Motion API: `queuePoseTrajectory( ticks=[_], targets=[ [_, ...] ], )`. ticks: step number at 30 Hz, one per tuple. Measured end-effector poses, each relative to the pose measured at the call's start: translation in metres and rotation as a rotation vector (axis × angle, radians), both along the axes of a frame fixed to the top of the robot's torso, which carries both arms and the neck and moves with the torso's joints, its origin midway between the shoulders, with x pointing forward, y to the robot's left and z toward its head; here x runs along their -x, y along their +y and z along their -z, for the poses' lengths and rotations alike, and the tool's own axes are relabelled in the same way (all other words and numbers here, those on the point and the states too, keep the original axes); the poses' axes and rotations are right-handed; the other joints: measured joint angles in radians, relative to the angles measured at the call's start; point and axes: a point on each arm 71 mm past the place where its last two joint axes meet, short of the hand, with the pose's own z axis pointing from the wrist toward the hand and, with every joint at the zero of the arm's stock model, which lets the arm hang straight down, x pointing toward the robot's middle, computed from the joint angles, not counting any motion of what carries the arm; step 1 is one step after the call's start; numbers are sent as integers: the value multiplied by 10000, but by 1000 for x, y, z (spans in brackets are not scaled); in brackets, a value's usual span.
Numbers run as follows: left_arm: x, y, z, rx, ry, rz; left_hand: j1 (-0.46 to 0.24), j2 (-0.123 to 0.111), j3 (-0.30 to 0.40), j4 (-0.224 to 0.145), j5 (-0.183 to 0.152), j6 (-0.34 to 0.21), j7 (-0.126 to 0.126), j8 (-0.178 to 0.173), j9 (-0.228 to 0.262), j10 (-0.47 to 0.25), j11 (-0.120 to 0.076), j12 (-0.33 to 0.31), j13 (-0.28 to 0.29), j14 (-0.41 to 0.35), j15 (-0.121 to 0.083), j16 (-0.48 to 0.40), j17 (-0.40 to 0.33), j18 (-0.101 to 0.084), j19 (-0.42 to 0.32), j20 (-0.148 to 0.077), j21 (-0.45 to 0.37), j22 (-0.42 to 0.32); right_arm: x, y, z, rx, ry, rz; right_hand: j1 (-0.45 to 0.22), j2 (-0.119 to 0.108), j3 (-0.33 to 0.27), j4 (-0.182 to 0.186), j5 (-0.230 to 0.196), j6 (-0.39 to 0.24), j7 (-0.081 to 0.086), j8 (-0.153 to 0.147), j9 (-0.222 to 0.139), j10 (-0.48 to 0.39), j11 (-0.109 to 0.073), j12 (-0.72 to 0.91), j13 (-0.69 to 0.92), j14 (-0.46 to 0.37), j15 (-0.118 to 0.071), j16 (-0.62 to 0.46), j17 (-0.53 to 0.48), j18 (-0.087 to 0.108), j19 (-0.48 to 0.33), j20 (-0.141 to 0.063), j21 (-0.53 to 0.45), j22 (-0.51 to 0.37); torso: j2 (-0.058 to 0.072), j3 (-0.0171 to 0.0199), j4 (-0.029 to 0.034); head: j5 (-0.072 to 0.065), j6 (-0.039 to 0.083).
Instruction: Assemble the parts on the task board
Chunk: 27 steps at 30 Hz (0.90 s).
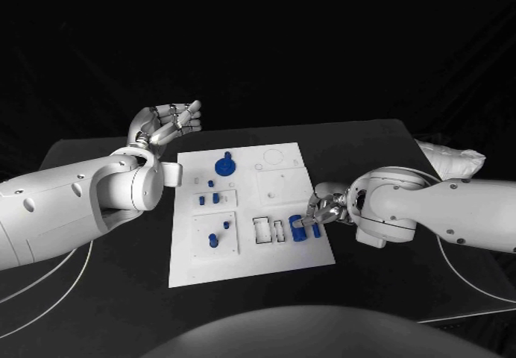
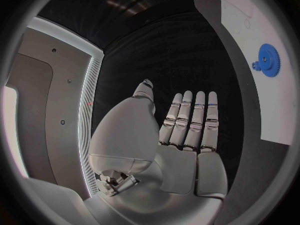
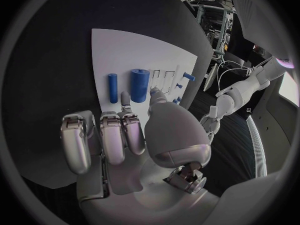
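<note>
The white task board [image 1: 245, 262] lies mid-table. On it are a blue gear [image 1: 225, 165], small blue pegs [image 1: 209, 199], a blue piece [image 1: 215, 239], and near the right edge a wide blue cylinder [image 1: 296, 227] beside a thin one [image 1: 315, 230]. My right hand [image 1: 323, 206] hovers over that edge. In the right wrist view its thumb and a finger straddle the near end of the wide cylinder [image 3: 140, 84], which lies flat, with the thin cylinder [image 3: 112, 87] alongside. My left hand [image 1: 165, 124] hovers beyond the board's far left corner, fingers straight, holding nothing; the gear [image 2: 269, 60] lies off to its side.
Two empty rectangular slots [image 1: 269, 229] sit just left of the cylinders. My bulky left forearm [image 1: 80, 205] lies along the board's left side. A white bundle [image 1: 452, 158] sits at the table's far right, and cables [image 1: 473, 287] run across the near right.
</note>
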Motion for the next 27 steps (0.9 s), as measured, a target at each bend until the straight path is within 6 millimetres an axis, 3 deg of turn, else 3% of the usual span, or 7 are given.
queuePoseTrajectory(
  ticks=[12, 22, 23, 24, 25, 27],
  targets=[
    [1, 2, 0, 0, 6, -3, 0, 0, 0, 0, 0, 1, 0, 0, 0, 0, 0, 0, 0, 0, 0, 0, 1, -1, 0, 0, 0, 1, -2, 7, 9, 236, 307, -254, -88, 88, 125, -11, -222, -32, 32, -96, 67, 0, 0, 0, -1, 0, 1, 0, 0, 0, 0, 0, 0, -1, -4, -11, -18, 43, 0],
    [2, 1, 0, 21, 10, 37, 0, 0, 0, 0, 0, 1, 0, 0, 1, 0, 0, 0, 0, 0, 0, 37, -11, -1, 0, 0, 0, -10, -8, 16, 11, 304, 391, -414, -187, 187, 338, -56, -712, -43, 47, -229, 214, 0, 0, 0, -1, 0, 1, 0, -1, 0, 0, 1, 0, -2, -5, -12, -19, 5, 0],
    [2, 1, 0, 21, 10, 36, 0, 0, 0, 0, 0, 1, 0, 0, 1, 0, 0, 0, 0, 0, 0, 49, -23, -1, 0, 0, 0, -21, -9, 17, 11, 306, 403, -425, -241, 241, 395, -63, -776, -43, 46, -229, 498, 0, 0, 0, -1, 0, 1, 0, 0, -1, 0, 1, 0, -2, -5, -14, -19, 4, 0],
    [2, 1, 0, 21, 10, 36, 0, 0, 0, 0, 0, 1, 0, 0, 1, 0, 0, 0, 0, 0, 0, 53, -25, -1, 0, 0, 0, -23, -10, 18, 12, 310, 422, -429, -241, 241, 433, -102, -889, -42, 45, -270, 1186, 0, 0, 0, -1, 0, 1, 0, -1, 0, 0, 1, 0, -2, -5, -14, -19, 4, 0],
    [3, 1, 0, 21, 11, 37, 0, 0, 0, 0, 0, 1, 0, 0, 1, 0, 0, 0, 1, 0, 0, 55, -25, -1, 0, 0, 0, -23, -10, 19, 13, 309, 434, -431, -258, 258, 454, -123, -931, -42, 45, -271, 1226, 0, 0, 0, -1, 0, 1, 0, -1, 0, -1, 1, 0, -2, -5, -14, -18, 3, 0],
    [3, 1, -1, 25, 14, 44, 0, 0, 0, 0, 0, 1, 0, 0, 1, 0, 0, 0, 0, 0, 0, 55, -25, 0, 0, 0, 0, -23, -11, 20, 14, 309, 466, -438, -279, 279, 515, -126, -1004, -40, 43, -291, 2451, 0, 0, -1, -2, 0, 1, 0, -1, 0, -1, 1, 0, -2, -5, -13, -18, 3, 0]
  ],
)
